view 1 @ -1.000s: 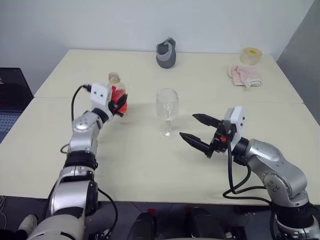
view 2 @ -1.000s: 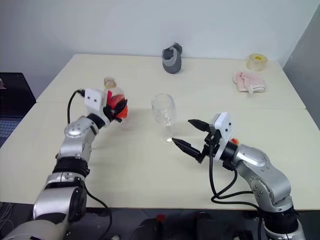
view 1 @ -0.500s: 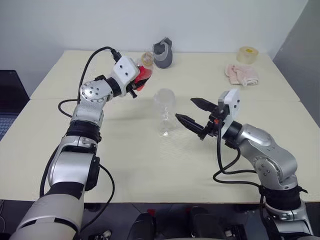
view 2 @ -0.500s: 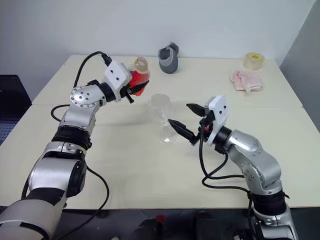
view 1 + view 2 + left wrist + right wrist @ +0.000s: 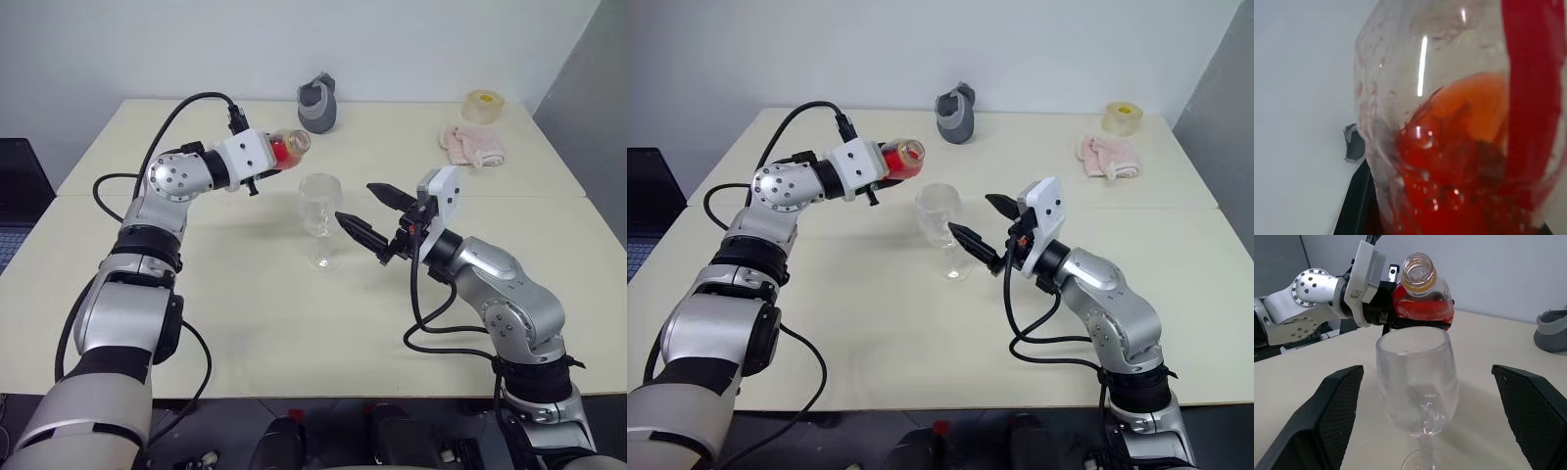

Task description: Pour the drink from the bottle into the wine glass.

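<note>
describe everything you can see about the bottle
The bottle is small, clear plastic, with a rounded body and a narrow neck ringed in yellow; its mouth is open, with no cap on it. Red drink pools in the lower side of its body. It lies tipped nearly level in the air, held in the left claw, mouth pointing toward the wine glass, above and beside the rim. The glass looks empty.

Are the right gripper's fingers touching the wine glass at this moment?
Apart. In the right wrist view, the right gripper stands wide open, with bare table visible between each finger and the wine glass bowl.
</note>
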Tool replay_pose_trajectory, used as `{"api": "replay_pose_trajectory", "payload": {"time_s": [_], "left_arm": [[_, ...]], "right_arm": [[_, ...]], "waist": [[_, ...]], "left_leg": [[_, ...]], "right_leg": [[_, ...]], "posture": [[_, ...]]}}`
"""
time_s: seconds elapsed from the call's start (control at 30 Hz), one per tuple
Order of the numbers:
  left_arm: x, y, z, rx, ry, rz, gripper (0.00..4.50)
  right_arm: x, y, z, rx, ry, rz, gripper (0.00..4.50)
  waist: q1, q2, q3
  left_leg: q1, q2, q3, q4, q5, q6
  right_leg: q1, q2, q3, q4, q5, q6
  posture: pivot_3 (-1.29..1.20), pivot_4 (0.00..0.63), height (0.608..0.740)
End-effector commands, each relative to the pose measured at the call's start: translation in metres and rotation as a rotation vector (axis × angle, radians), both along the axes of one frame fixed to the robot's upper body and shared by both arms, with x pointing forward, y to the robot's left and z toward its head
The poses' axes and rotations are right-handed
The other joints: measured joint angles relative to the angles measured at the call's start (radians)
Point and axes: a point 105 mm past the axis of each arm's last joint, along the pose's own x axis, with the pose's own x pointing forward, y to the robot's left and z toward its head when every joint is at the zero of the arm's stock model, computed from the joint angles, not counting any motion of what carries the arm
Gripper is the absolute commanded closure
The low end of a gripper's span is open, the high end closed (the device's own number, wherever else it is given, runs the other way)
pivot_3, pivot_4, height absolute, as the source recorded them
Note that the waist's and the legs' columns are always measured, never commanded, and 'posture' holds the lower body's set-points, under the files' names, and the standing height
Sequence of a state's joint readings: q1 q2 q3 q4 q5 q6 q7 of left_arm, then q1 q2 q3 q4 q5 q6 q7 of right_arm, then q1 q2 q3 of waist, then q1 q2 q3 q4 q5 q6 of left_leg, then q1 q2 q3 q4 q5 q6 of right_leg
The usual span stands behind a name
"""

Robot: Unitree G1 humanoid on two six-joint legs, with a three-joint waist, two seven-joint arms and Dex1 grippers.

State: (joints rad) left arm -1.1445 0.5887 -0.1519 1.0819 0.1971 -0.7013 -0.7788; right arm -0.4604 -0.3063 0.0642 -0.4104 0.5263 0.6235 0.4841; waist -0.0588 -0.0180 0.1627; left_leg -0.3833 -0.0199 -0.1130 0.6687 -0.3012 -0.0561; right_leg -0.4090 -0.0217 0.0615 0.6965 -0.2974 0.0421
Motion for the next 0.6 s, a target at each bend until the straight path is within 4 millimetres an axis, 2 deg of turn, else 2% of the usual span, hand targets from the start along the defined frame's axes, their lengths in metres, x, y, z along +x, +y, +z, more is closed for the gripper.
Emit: {"api": "replay_pose_trajectory", "payload": {"time_s": [0.03, 0.6], "left_arm": [[-0.003, 0.002, 0.027, 0.024, -0.093, -0.016, 3.13], [-0.006, 0.000, 0.037, 0.153, -0.182, -0.041, 3.13]], "right_arm": [[-0.011, 0.007, 0.017, 0.032, -0.070, 0.065, 0.00], [-0.013, 0.010, 0.019, 0.048, -0.093, 0.083, 0.00]], "waist": [[0.000, 0.000, 0.000], [-0.003, 0.000, 0.000]], "left_leg": [[0.000, 0.000, 0.000, 0.000, 0.000, 0.000], [0.000, -0.001, 0.000, 0.000, 0.000, 0.000]], "right_leg": [[0.000, 0.000, 0.000, 0.000, 0.000, 0.000], [-0.001, 0.000, 0.000, 0.001, 0.000, 0.000]], "posture": [[0.00, 0.150, 0.740], [0.00, 0.150, 0.740]]}}
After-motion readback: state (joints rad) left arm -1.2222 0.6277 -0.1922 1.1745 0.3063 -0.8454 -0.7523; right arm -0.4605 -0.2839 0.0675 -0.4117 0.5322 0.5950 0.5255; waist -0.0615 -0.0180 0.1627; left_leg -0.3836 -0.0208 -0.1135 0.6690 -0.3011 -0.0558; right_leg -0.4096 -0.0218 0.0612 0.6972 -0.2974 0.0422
